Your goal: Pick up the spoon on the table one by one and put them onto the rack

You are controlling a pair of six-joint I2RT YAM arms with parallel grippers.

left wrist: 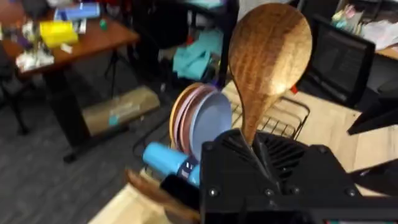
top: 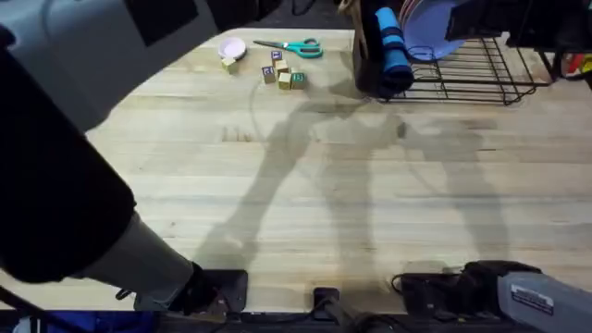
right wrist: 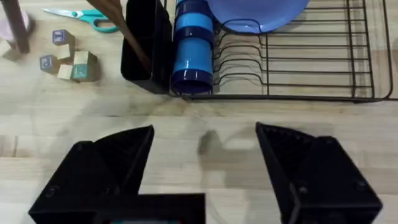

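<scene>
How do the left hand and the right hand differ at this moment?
The left hand grips a wooden spoon, bowl end out, near the rack; the right hand holds nothing. The left is shut on the handle; the right is wide open over the table. Both are black.

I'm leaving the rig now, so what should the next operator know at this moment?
Left gripper: shut on a spoon, bowl up, raised above the rack.
Right gripper: open, holding nothing, raised over the table in front of the rack.
Rack: far right of the table, holding plates and a blue cup; another wooden handle leans at its black holder.
Done: spoon picked up.
Left: put it onto the rack. No other spoon lies on the table; scissors and blocks stay.
</scene>
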